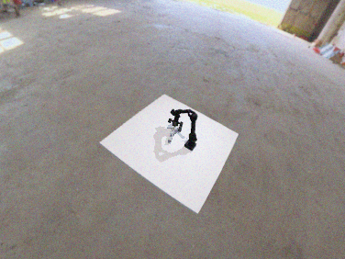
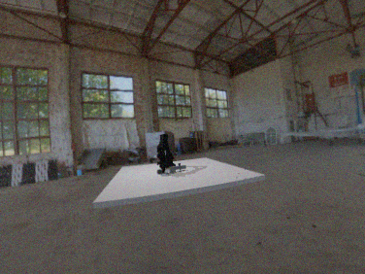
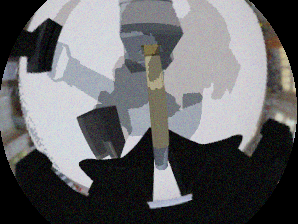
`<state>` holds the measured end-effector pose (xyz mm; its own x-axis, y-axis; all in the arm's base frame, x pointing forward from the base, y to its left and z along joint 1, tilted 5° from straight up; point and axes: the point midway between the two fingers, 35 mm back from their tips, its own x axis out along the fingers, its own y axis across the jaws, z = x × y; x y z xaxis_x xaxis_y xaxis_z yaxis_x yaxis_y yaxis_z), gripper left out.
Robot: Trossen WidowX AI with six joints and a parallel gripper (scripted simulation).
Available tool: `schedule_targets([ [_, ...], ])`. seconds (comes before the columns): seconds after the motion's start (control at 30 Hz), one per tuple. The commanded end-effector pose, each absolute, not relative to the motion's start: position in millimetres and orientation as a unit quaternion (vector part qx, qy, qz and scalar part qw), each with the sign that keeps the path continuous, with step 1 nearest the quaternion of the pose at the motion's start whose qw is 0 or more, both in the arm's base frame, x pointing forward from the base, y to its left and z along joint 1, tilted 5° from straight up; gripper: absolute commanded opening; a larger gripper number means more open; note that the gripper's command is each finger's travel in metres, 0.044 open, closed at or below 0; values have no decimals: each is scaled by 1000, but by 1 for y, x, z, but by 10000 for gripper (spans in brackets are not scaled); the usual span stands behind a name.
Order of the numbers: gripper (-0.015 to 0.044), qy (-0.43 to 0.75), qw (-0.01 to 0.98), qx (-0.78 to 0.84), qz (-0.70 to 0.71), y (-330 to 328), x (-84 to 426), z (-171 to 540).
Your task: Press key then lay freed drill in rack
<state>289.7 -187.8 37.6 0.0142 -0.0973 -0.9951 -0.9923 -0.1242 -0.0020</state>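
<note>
Right up close, the gripper [image 1: 175,124] [image 3: 156,129] is clamping a tan rod [image 3: 159,105], which looks to be the drill, with its jaws closed around it. The rod is running up from between the dark fingers, and its brassy end is showing against the mouth of a grey housing [image 3: 151,17]. Whether that end is fully out of the housing, I cannot tell! A dark block [image 3: 102,131] is sitting beside the rod, apart from it, and pale blue-grey supports [image 3: 87,77] are spreading below. I cannot pick out the key or the rack for certain.

Pulling back to the top view, the black arm [image 1: 194,129] [image 2: 165,153] is arching over a small grey fixture [image 1: 172,137]. Gripper, rod and fixture are all keeping to the inner part of the white desk [image 1: 193,188] [image 2: 146,189], nearer its top corner than its bottom corner. The arm's base is standing between the fixture and the right corner, well in from the edges. A shadow is falling on the side toward the left corner.

Beyond the desk's far edge, in the exterior view, tall windows [image 2: 108,95] are glowing in the brick wall, and a red sign [image 2: 339,80] is hanging farther right.
</note>
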Motion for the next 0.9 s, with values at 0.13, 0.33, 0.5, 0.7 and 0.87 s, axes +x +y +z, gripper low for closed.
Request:
schedule_targets([
  [0.13,0,490,444,-556,504,-199,292,39],
  [0.33,0,490,444,-556,504,-209,293,41],
  [0.5,0,490,444,-557,504,-214,294,42],
  [0.7,0,490,443,-557,503,-223,295,44],
  [0.87,0,490,443,-557,503,-226,295,46],
])
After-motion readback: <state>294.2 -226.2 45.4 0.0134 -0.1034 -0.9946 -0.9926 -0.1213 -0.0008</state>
